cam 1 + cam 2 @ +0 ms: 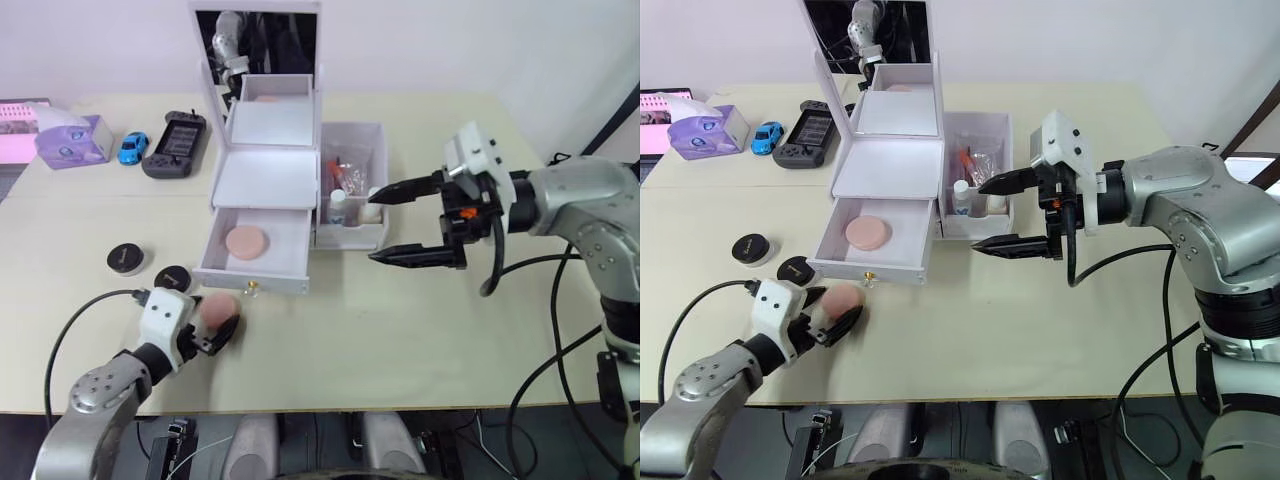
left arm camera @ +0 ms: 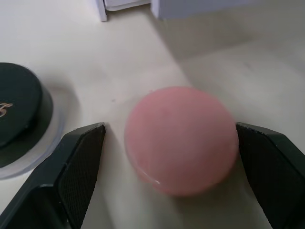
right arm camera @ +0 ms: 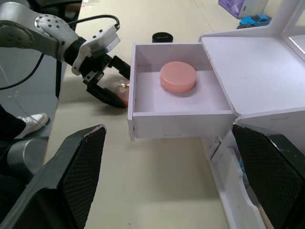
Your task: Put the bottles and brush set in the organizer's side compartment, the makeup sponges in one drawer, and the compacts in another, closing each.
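1. Tabletop point(image 1: 400, 330): pale surface carrying every item
2. Organizer point(image 1: 265, 180): white box with upright mirror at the tabletop's far middle; its lower drawer point(image 1: 258, 250) is pulled out
3. Side compartment point(image 1: 352, 190): bin on the organizer's right side, holding the bottles point(image 1: 340, 205) and the crinkly brush set point(image 1: 352, 170)
4. Right claw point(image 1: 400, 225): hovers just beside the side compartment's front, above the tabletop, fingers spread wide, holding nothing
5. Left claw point(image 2: 167, 143): low at the near left of the tabletop, fingers spread on either side of one makeup sponge point(image 2: 181, 139) that lies on the tabletop; whether the fingers touch it cannot be told
6. Second makeup sponge point(image 3: 177, 76): lies flat inside the open drawer
7. Compacts: one point(image 1: 125, 258) left of the drawer, the other point(image 1: 173, 278) just beside the left claw, both on the tabletop
8. Far left: lilac tissue box point(image 1: 70, 140), blue toy car point(image 1: 132, 147), dark handheld console point(image 1: 178, 143)
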`<state>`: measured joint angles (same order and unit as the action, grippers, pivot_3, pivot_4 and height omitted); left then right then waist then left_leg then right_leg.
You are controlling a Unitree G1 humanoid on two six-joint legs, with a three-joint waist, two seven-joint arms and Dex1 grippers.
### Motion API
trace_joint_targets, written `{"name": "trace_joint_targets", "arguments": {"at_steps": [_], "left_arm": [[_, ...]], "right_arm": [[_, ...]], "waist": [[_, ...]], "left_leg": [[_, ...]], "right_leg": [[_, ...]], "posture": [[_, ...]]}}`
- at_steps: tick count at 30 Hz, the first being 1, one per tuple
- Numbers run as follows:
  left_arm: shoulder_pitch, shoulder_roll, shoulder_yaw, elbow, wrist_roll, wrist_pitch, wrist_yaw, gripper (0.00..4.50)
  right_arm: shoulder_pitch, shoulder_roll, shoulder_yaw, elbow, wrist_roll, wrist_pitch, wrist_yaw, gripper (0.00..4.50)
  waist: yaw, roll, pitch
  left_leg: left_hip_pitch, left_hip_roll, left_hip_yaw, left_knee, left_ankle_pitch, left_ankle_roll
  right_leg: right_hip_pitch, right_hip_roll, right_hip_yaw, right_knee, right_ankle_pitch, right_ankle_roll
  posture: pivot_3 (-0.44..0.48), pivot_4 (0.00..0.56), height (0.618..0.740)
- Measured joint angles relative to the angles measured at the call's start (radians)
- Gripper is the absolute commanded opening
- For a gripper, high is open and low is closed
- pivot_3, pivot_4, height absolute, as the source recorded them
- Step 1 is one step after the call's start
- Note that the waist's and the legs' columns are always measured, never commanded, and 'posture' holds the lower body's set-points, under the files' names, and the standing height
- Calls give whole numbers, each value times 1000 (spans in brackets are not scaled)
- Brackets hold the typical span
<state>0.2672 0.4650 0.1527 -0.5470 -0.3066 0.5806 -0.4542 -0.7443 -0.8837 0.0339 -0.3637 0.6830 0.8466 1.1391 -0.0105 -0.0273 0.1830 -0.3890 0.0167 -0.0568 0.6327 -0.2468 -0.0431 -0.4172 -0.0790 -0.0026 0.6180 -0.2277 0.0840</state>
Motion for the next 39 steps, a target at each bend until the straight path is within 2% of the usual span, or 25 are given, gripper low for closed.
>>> {"name": "trace_joint_targets", "arguments": {"at_steps": [3,5,11,13,18,22,25,27,28,30,34,39], "left_arm": [[-11,1,-11,-7,2,22,13,3613],[-10,21,-11,-13,1,34,11,2732],[18,129,60,-29,-54,72,-75,2686],[50,197,135,-35,-98,71,-153,2686],[55,385,411,-11,-257,94,-374,2686],[-18,516,541,88,-383,179,-501,2686],[-193,667,602,218,-496,251,-596,2686],[-346,722,552,269,-538,260,-623,2686],[-438,745,495,284,-559,259,-632,2686],[-541,753,396,290,-578,258,-644,2686],[-743,702,123,311,-546,239,-688,2686],[-937,558,-140,363,-422,147,-774,2686]], "right_arm": [[0,0,0,-8,7,0,-6,4500],[1,-2,0,-8,7,0,-10,4500],[2,-5,0,-7,1,-9,-14,4500],[1,-5,0,-4,-3,-12,-12,4500],[-5,-3,16,10,-13,-30,7,4500],[-19,12,28,37,-22,-48,9,4500],[-52,32,22,53,-20,-49,4,4500],[-50,31,18,50,-17,-45,-2,4500],[-49,33,17,44,-11,-41,-9,4500],[-45,38,0,33,9,-23,-25,4500],[-37,31,-76,10,72,36,-76,4500],[31,-1,-150,-78,125,100,-151,4500]], "waist": [[0,0,0],[0,0,0],[-5,0,0],[-4,0,0],[-1,1,1],[-3,0,1],[-1,-1,2],[2,0,2],[2,0,2],[-4,2,2],[-7,2,3],[0,1,3]], "left_leg": [[1,0,0,0,0,0],[1,0,0,0,0,0],[1,0,0,-1,0,0],[0,1,-1,-2,0,0],[-1,0,-1,-1,0,0],[-2,0,0,0,0,0],[-2,0,-1,-2,0,0],[-2,0,-1,-2,0,0],[-3,0,-1,-2,0,0],[-2,-1,1,-3,0,0],[-3,0,1,-4,0,0],[-2,0,-1,-2,0,0]], "right_leg": [[1,0,0,0,0,0],[1,0,0,0,0,0],[0,0,0,0,0,0],[-2,1,0,0,0,0],[-2,0,-1,-1,0,0],[-3,-1,-1,-2,0,0],[-4,0,-1,-2,0,0],[-3,0,-1,-2,-1,0],[-3,0,-1,-3,-1,0],[-2,-1,0,-4,-1,1],[-4,0,0,-2,1,5],[-3,2,0,0,-1,2]], "posture": [[0,150,740],[0,150,740],[0,150,740],[0,150,740],[0,150,740],[0,150,740],[0,150,740],[0,150,740],[0,150,740],[0,150,740],[0,150,740],[0,150,740]]}}
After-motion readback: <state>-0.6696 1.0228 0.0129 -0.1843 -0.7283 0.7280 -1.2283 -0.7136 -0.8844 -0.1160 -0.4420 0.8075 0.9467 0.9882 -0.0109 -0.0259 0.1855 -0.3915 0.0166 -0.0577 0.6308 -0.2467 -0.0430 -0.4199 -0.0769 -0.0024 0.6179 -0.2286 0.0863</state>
